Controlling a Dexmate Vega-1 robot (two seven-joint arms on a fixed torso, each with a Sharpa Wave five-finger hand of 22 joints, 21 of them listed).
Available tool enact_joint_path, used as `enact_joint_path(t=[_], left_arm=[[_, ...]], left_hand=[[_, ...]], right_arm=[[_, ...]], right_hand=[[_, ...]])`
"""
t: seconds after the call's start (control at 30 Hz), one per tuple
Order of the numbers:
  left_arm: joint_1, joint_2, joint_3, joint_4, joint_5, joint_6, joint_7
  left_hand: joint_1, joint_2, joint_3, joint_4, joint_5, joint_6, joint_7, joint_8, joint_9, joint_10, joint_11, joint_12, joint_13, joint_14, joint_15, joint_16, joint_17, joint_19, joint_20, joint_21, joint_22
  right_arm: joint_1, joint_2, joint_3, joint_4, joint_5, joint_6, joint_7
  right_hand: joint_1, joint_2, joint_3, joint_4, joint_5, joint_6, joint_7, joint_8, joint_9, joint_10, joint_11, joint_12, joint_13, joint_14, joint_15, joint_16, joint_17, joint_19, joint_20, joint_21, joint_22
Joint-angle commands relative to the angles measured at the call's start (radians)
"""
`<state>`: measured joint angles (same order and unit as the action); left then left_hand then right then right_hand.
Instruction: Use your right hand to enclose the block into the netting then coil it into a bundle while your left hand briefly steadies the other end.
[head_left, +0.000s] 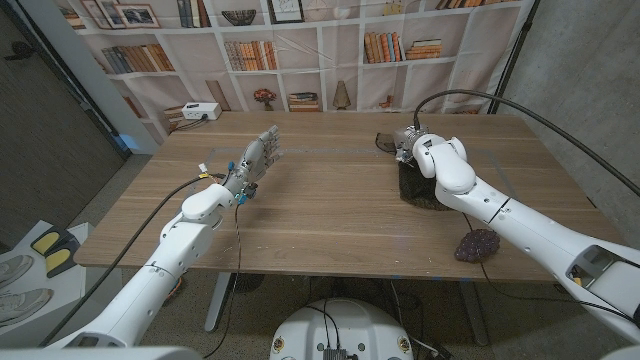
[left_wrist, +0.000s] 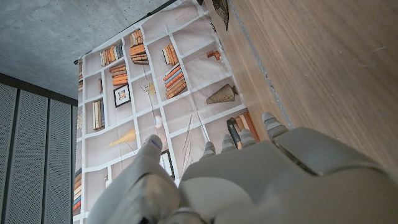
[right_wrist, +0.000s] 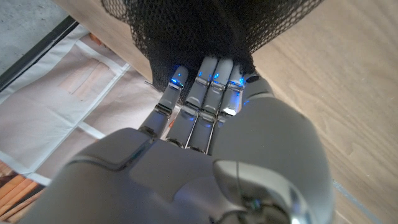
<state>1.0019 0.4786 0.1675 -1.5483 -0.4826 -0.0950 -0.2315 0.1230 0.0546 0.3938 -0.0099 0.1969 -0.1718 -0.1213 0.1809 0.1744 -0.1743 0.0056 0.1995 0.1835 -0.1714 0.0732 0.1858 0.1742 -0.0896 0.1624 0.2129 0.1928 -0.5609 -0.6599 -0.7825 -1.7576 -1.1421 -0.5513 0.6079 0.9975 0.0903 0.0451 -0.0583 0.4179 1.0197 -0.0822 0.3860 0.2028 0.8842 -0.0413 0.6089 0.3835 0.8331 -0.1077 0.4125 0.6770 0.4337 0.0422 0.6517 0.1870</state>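
My right hand (head_left: 428, 152) is at the netting (head_left: 415, 185) near the table's (head_left: 330, 215) far right edge, fingers (right_wrist: 208, 81) pushed into the mesh; whether they grip it I cannot tell. The block, I judge, sits under the mesh. My left hand (head_left: 255, 160) hovers released, well apart. I should tuck the mesh evenly around before coiling.

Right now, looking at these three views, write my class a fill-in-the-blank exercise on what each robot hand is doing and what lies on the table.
1. The right robot hand has its fingers in the black ____.
2. The left robot hand holds nothing, and its fingers are ____.
3. Near the table's front edge, beside the right arm, lies a ____ bunch of grapes.

Missing words: netting; spread apart; purple
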Motion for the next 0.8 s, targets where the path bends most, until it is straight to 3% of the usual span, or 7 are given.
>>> enact_joint_path(t=[0.03, 0.07, 0.17, 0.37, 0.6, 0.7, 0.8], left_arm=[[0.012, 0.005, -0.005, -0.015, -0.004, 0.01, 0.004], [0.011, 0.005, -0.004, -0.015, -0.003, 0.01, 0.006], [0.008, 0.005, -0.003, -0.013, -0.005, 0.015, 0.003], [0.005, 0.004, -0.001, -0.008, -0.007, 0.021, 0.002], [0.002, 0.003, -0.001, 0.0, -0.009, 0.02, -0.003], [0.002, 0.003, -0.001, 0.003, -0.011, 0.018, -0.005], [0.001, 0.002, -0.001, 0.007, -0.013, 0.016, -0.008]], left_hand=[[0.003, 0.012, 0.003, -0.005, 0.006, -0.05, 0.002, 0.005, 0.002, -0.084, -0.003, 0.005, 0.005, -0.02, -0.002, -0.001, 0.004, 0.001, 0.003, 0.009, 0.006], [0.003, 0.012, 0.003, -0.005, 0.006, -0.051, 0.002, 0.004, 0.002, -0.085, -0.003, 0.005, 0.005, -0.02, -0.002, -0.001, 0.004, 0.001, 0.003, 0.009, 0.006], [0.004, 0.013, 0.003, -0.005, 0.006, -0.05, 0.002, 0.005, 0.002, -0.082, -0.001, 0.006, 0.005, -0.02, -0.002, -0.002, 0.004, 0.001, 0.003, 0.009, 0.006], [0.004, 0.015, 0.004, -0.006, 0.006, -0.05, 0.002, 0.004, 0.002, -0.083, -0.003, 0.006, 0.005, -0.02, -0.002, -0.002, 0.004, 0.002, 0.003, 0.009, 0.006], [0.005, 0.016, 0.004, -0.006, 0.006, -0.048, 0.002, 0.005, 0.002, -0.084, -0.004, 0.005, 0.005, -0.018, -0.002, -0.001, 0.004, 0.001, 0.004, 0.009, 0.006], [0.005, 0.016, 0.004, -0.006, 0.006, -0.046, 0.001, 0.005, 0.002, -0.084, -0.004, 0.005, 0.005, -0.018, -0.002, -0.001, 0.004, 0.002, 0.004, 0.009, 0.006], [0.006, 0.017, 0.004, -0.007, 0.006, -0.046, 0.001, 0.005, 0.002, -0.083, -0.004, 0.006, 0.005, -0.017, -0.001, -0.001, 0.004, 0.002, 0.006, 0.009, 0.006]], right_arm=[[0.033, 0.017, 0.022, 0.023, 0.149, 0.022, 0.205], [0.025, 0.016, 0.042, 0.017, 0.181, 0.022, 0.201], [0.007, 0.013, 0.085, -0.001, 0.243, 0.011, 0.197], [-0.063, 0.026, 0.24, -0.039, 0.432, 0.001, 0.143], [-0.19, 0.059, 0.418, -0.115, 0.552, 0.018, -0.03], [-0.249, 0.088, 0.495, -0.143, 0.591, 0.033, -0.105], [-0.291, 0.103, 0.544, -0.168, 0.604, 0.03, -0.137]], right_hand=[[-0.2, -0.057, -0.081, 0.092, -0.007, -0.098, 0.026, -0.078, -0.005, -0.095, 0.042, -0.065, -0.044, -0.09, -0.045, -0.06, -0.025, -0.078, 0.041, -0.039, 0.003], [-0.255, -0.074, -0.111, 0.119, -0.009, -0.12, 0.034, -0.097, -0.004, -0.134, 0.054, -0.09, -0.056, -0.126, -0.025, -0.08, -0.036, -0.122, 0.065, -0.061, 0.003], [-0.333, -0.105, -0.161, 0.155, -0.012, -0.182, 0.042, -0.135, -0.002, -0.2, 0.075, -0.132, -0.073, -0.169, 0.005, -0.1, -0.045, -0.166, 0.093, -0.085, 0.005], [-0.415, -0.14, -0.216, 0.188, -0.017, -0.232, 0.055, -0.161, 0.0, -0.293, 0.089, -0.193, -0.09, -0.224, 0.03, -0.117, -0.051, -0.222, 0.12, -0.118, 0.006], [-0.391, -0.111, -0.205, 0.179, -0.007, -0.267, 0.062, -0.174, 0.001, -0.311, 0.095, -0.213, -0.096, -0.235, 0.036, -0.116, -0.052, -0.231, 0.128, -0.125, 0.007], [-0.359, -0.089, -0.194, 0.167, 0.001, -0.331, 0.052, -0.195, 0.002, -0.333, 0.09, -0.231, -0.098, -0.237, 0.034, -0.113, -0.055, -0.229, 0.129, -0.129, 0.008], [-0.355, -0.081, -0.2, 0.166, 0.005, -0.441, 0.045, -0.212, 0.001, -0.405, 0.086, -0.271, -0.096, -0.275, 0.045, -0.124, -0.059, -0.245, 0.139, -0.141, 0.01]])
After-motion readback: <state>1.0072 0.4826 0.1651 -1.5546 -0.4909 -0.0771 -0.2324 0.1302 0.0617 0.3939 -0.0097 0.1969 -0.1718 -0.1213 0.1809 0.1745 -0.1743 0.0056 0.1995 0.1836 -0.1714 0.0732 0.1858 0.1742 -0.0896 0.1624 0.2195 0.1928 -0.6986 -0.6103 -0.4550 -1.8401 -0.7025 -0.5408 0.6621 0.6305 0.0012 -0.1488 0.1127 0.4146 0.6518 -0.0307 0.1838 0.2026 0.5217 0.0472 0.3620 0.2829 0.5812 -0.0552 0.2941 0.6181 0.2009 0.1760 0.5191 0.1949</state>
